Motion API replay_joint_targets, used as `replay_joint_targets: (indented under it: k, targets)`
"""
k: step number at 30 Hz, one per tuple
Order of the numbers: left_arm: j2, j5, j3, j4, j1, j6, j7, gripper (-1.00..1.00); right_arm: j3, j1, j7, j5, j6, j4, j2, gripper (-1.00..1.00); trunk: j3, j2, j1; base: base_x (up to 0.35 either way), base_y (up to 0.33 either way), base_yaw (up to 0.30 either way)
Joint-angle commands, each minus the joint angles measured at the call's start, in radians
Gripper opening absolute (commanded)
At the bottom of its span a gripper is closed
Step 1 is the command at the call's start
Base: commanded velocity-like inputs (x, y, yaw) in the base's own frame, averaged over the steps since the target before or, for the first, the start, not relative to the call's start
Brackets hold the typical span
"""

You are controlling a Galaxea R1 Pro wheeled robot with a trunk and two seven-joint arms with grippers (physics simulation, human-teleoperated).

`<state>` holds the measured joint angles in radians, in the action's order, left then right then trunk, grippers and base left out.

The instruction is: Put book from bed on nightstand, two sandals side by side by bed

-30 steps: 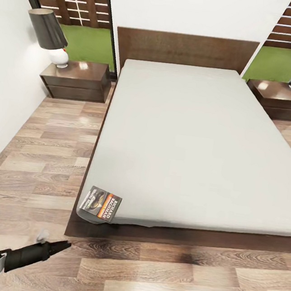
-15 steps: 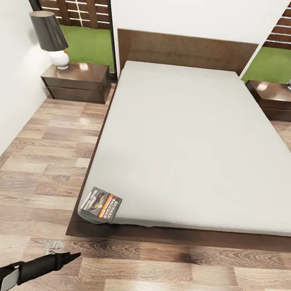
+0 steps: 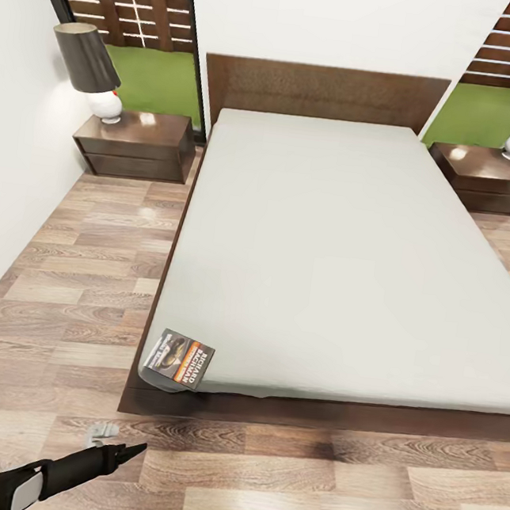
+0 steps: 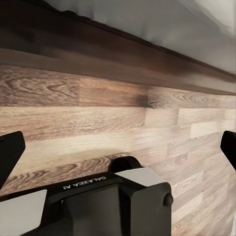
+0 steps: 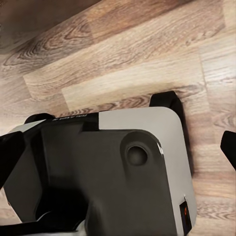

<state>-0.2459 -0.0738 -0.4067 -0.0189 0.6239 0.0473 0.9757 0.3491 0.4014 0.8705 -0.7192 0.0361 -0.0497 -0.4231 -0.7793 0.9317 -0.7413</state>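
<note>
1. Book (image 3: 177,360) lies flat on the near left corner of the bed (image 3: 343,250), its edge slightly overhanging the grey mattress, white lettering on the cover.
2. Left gripper (image 3: 123,453) hovers low over the wood floor (image 3: 82,298), just short of the bed's foot; the book sits ahead of it and a little to its right, apart from it, nothing touching.
3. Left wrist view: the gripper's black fingertips (image 4: 11,152) stand wide apart at the frame's edges, released, with bare planks and the dark bed frame (image 4: 98,46) between them.
4. Right wrist view: the right gripper's fingertips (image 5: 229,147) also sit spread and hold nothing, above floor planks.
5. Nightstands flank the headboard, left (image 3: 135,143) and right (image 3: 488,178), each carrying a lamp (image 3: 93,67) with a black shade, both well apart from the book.
</note>
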Motion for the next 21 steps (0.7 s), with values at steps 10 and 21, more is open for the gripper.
replay_joint_targets:
  k: [10, 21]
  targets:
    - [0.0, -0.008, -0.006, 0.001, 0.0, 0.005, -0.011, 1.0, 0.008, 0.0, 0.002, -0.005, 0.004, 0.001, 0.0, 1.0, 0.009, -0.021, 0.012, 0.0, 0.0, 0.0]
    - [0.0, -0.008, -0.006, 0.002, 0.0, 0.003, -0.021, 1.0, 0.008, 0.0, 0.002, -0.006, 0.004, 0.001, 0.0, 1.0, 0.009, -0.021, 0.012, 0.0, 0.0, 0.0]
